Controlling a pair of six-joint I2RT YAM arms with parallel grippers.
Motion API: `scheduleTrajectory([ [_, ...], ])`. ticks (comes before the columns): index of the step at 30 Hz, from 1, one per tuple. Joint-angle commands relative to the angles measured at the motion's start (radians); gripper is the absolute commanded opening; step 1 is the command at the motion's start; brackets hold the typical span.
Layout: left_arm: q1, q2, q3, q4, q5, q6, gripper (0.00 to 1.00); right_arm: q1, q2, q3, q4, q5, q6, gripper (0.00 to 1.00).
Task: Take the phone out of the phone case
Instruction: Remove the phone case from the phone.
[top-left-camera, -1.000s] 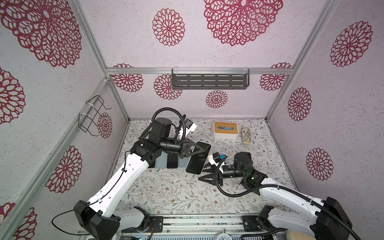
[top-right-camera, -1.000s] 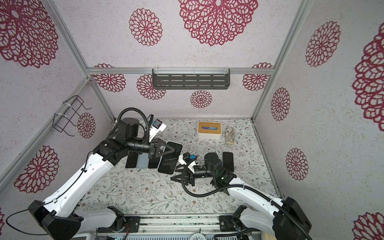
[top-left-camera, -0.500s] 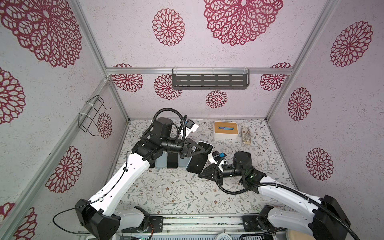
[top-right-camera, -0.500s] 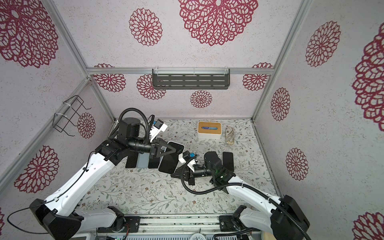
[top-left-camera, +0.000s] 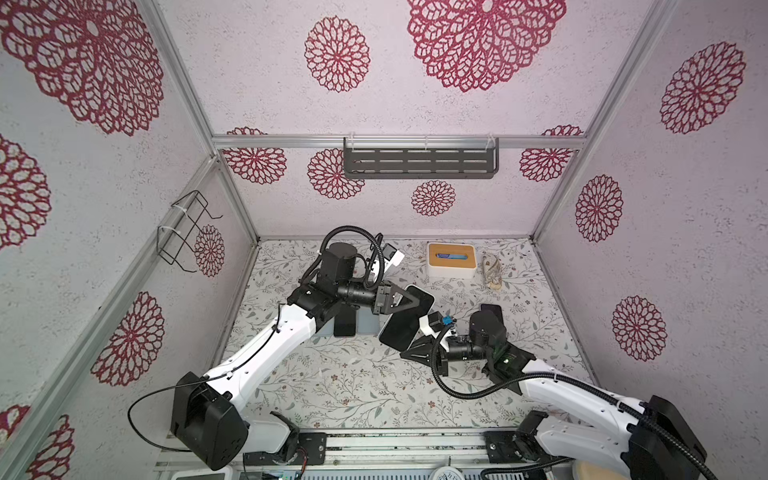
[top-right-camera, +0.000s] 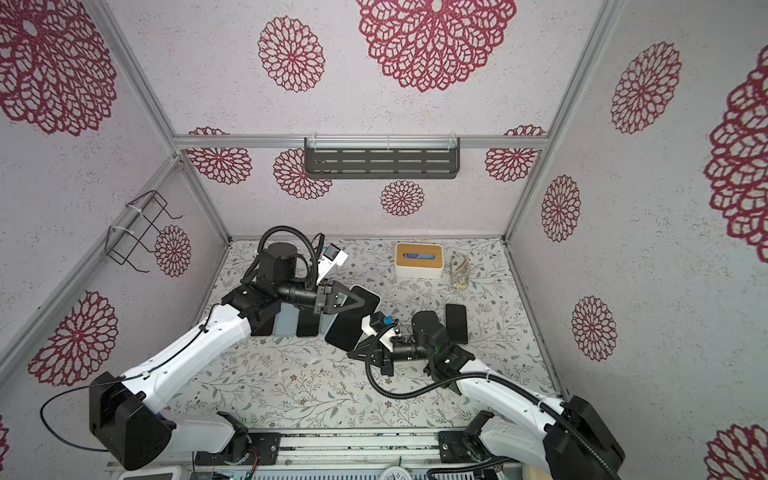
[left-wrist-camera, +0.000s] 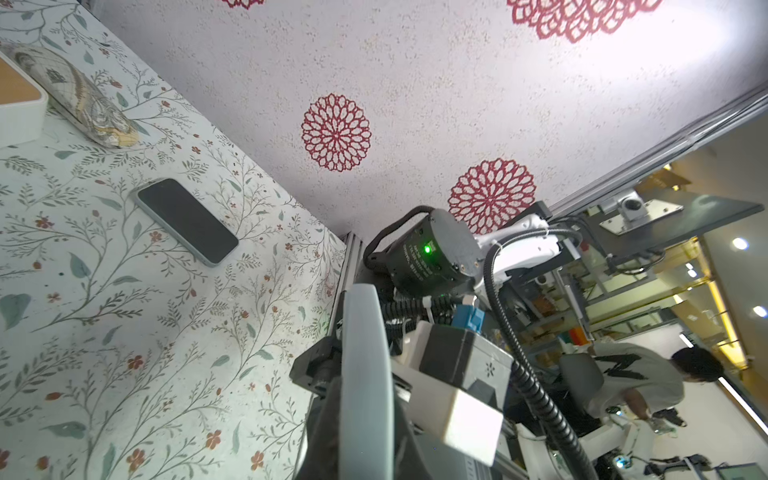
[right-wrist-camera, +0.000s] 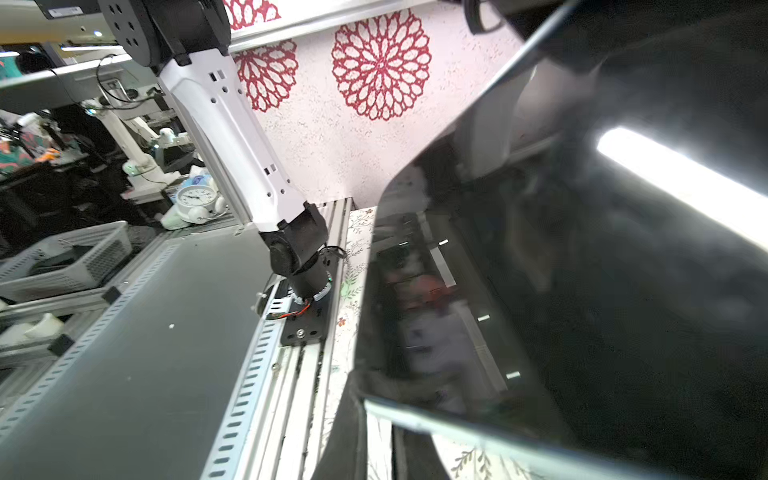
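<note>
Phone (top-left-camera: 405, 322) sits inside case (left-wrist-camera: 365, 353), left end effector (top-left-camera: 417, 301) clamping it.

My two top views sit side by side, high over the grey slotted front rail (top-left-camera: 415, 446), tilted down toward the flower-stamped back wall (top-left-camera: 374, 216), far enough back to hold the whole leaf-printed tabletop (top-left-camera: 332, 386), the white-and-black left arm (top-left-camera: 266, 353) and the matching right arm (top-left-camera: 582, 392). My left wrist camera hugs the pale edge of the held black glass-fronted phone (left-wrist-camera: 365, 374) and faces across the table at the right arm. My right wrist camera, almost against that phone's screen, faces the left arm's base and the rail.
</note>
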Motion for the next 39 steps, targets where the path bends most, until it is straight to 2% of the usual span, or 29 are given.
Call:
scheduleTrajectory([
  [1, -0.052, 0.025, -0.024, 0.235, 0.026, -0.228, 0.0, 0.002, -0.02, -0.043, 0.328, 0.156, -0.054, 0.0],
  [3, -0.068, 0.047, -0.044, 0.317, 0.024, -0.314, 0.0, 0.001, -0.017, -0.079, 0.45, 0.21, -0.058, 0.0],
  [6, -0.092, 0.08, -0.086, 0.432, -0.001, -0.427, 0.0, 0.001, -0.016, -0.106, 0.523, 0.307, -0.083, 0.0],
  [9, -0.055, 0.067, -0.135, 0.539, -0.034, -0.519, 0.0, 0.001, -0.054, -0.171, 0.595, 0.372, -0.046, 0.0],
  [10, -0.024, 0.052, -0.156, 0.589, -0.049, -0.564, 0.0, 0.001, -0.078, -0.211, 0.612, 0.373, -0.032, 0.07],
  [12, 0.055, -0.01, -0.22, 0.715, -0.098, -0.645, 0.0, 0.003, -0.143, -0.296, 0.624, 0.381, 0.036, 0.31],
  [13, 0.082, -0.041, -0.237, 0.727, -0.125, -0.653, 0.0, 0.003, -0.169, -0.326, 0.613, 0.406, 0.073, 0.38],
  [16, 0.101, -0.113, -0.272, 0.75, -0.235, -0.629, 0.0, 0.013, -0.201, -0.376, 0.599, 0.455, 0.218, 0.53],
  [18, 0.084, -0.119, -0.275, 0.745, -0.284, -0.622, 0.0, 0.025, -0.194, -0.343, 0.546, 0.48, 0.328, 0.62],
  [22, 0.068, -0.109, -0.296, 0.787, -0.364, -0.657, 0.0, 0.052, -0.139, -0.282, 0.613, 0.465, 0.496, 0.65],
  [27, 0.048, -0.089, -0.298, 0.789, -0.401, -0.671, 0.0, 0.065, -0.058, -0.197, 0.647, 0.447, 0.606, 0.66],
  [39, 0.018, -0.052, -0.308, 0.896, -0.394, -0.728, 0.0, 0.058, 0.002, -0.158, 0.637, 0.464, 0.629, 0.64],
])
